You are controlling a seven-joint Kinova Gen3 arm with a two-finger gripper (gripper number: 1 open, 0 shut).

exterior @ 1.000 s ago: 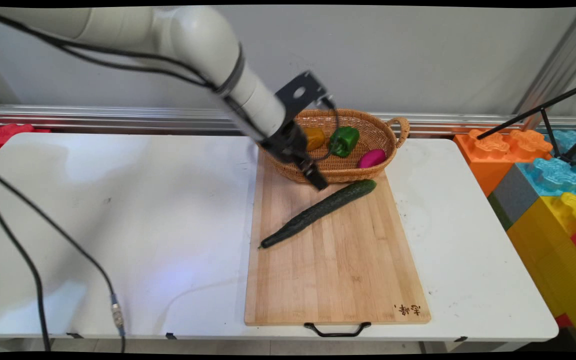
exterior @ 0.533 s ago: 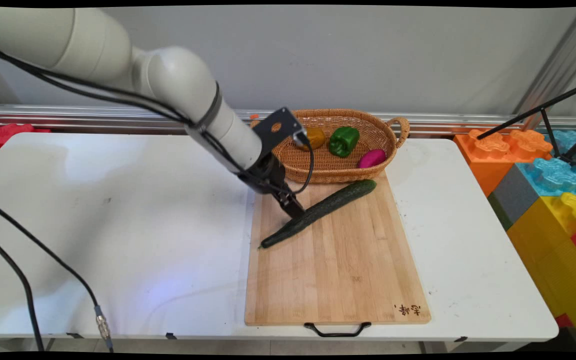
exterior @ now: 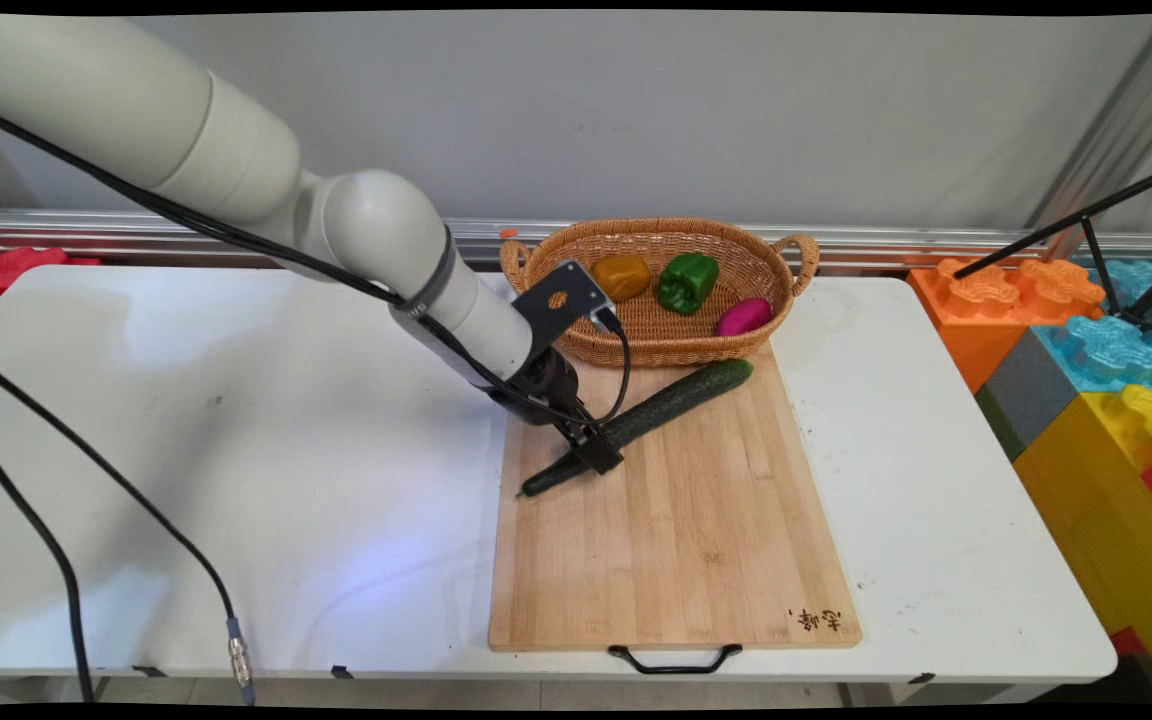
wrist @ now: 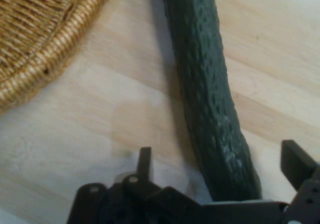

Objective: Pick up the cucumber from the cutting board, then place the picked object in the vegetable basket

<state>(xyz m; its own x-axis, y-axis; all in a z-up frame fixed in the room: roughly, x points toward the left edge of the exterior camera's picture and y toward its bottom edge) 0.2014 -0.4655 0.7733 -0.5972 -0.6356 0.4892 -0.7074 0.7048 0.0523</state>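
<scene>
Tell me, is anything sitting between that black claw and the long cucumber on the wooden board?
Nothing visible does. The gripper is down at the cucumber, which lies between its open fingers on the cutting board. The wicker basket sits off to one side, beyond the cucumber's far end.

Cucumber point(exterior: 653, 412) dark green, bumpy skin. Board point(exterior: 676, 560) pale striped wood. Basket point(exterior: 671, 345) tan wicker weave, holding orange pepper point(exterior: 622, 276), green pepper point(exterior: 688, 281), magenta egg-shape point(exterior: 743, 316). Gripper point(exterior: 598, 452) black.
</scene>
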